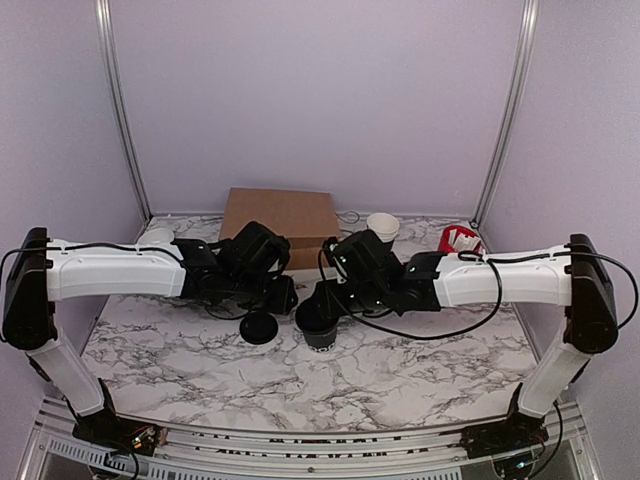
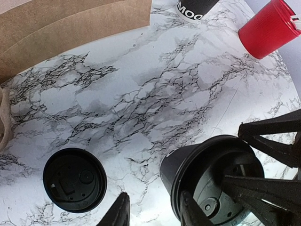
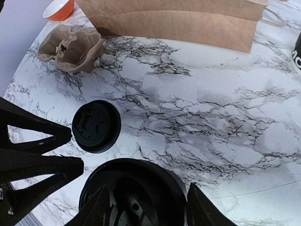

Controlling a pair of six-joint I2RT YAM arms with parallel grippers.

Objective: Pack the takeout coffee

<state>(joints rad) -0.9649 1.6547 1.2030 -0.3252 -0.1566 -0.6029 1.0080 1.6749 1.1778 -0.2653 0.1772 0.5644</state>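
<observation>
The black takeout cup (image 1: 320,330) stands mid-table with a black lid on top; it also shows in the left wrist view (image 2: 186,172) and the right wrist view (image 3: 136,188). My right gripper (image 1: 330,300) is open just over it, its fingertips (image 3: 200,207) straddling the lid's top. A second, loose black lid (image 1: 259,327) lies flat on the table to the cup's left, and shows in the left wrist view (image 2: 74,180) and the right wrist view (image 3: 96,126). My left gripper (image 2: 155,212) is open and empty, hovering between the loose lid and the cup.
A brown paper bag (image 1: 278,220) lies at the back centre. A stack of black cups (image 1: 383,228) and a red cylinder (image 1: 458,240) stand back right. A cardboard cup carrier (image 3: 70,47) and an orange bowl (image 3: 59,8) sit back left.
</observation>
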